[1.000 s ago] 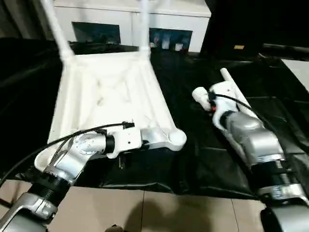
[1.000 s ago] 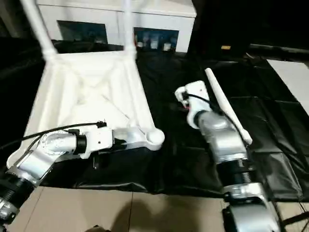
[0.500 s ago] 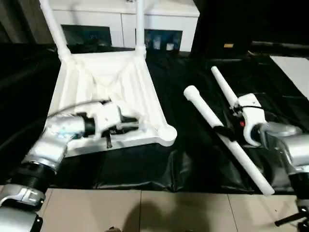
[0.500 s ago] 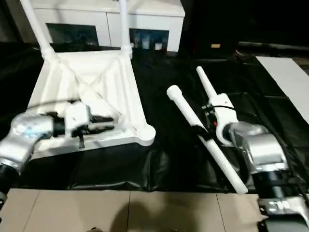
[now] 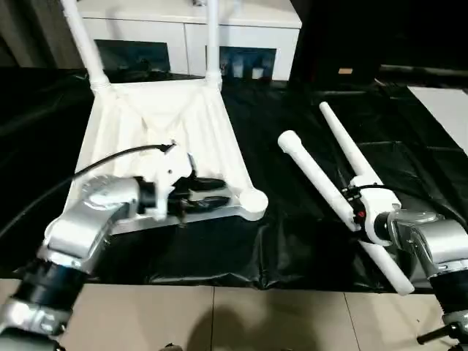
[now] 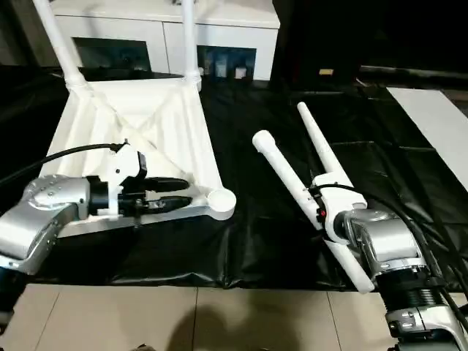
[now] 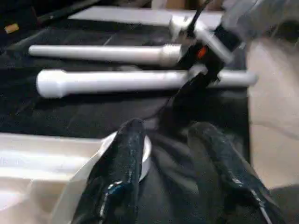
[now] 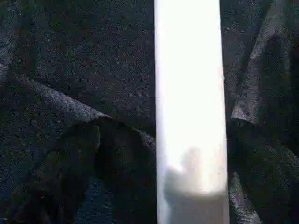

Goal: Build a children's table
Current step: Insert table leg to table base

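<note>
Now the right gripper (image 6: 319, 207) hangs over the nearer loose leg (image 6: 303, 201) with its jaws wide apart, astride the tube but not clamped; it should close squarely on the shaft and keep it level when lifting; the left gripper (image 7: 175, 154), jaws partly apart and empty, sits at the near corner socket (image 6: 220, 204) of the upturned tabletop (image 6: 157, 124), where 2 legs already stand at the far corners; the second loose leg (image 6: 316, 143) lies just beyond the first.

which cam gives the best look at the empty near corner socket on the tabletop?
Right eye view: the near corner socket shows whole, round and empty, just past the left gripper. Left eye view shows the same from slightly aside. Left wrist view catches only part of its rim behind one finger. Right wrist view looks down on a leg instead.
</note>
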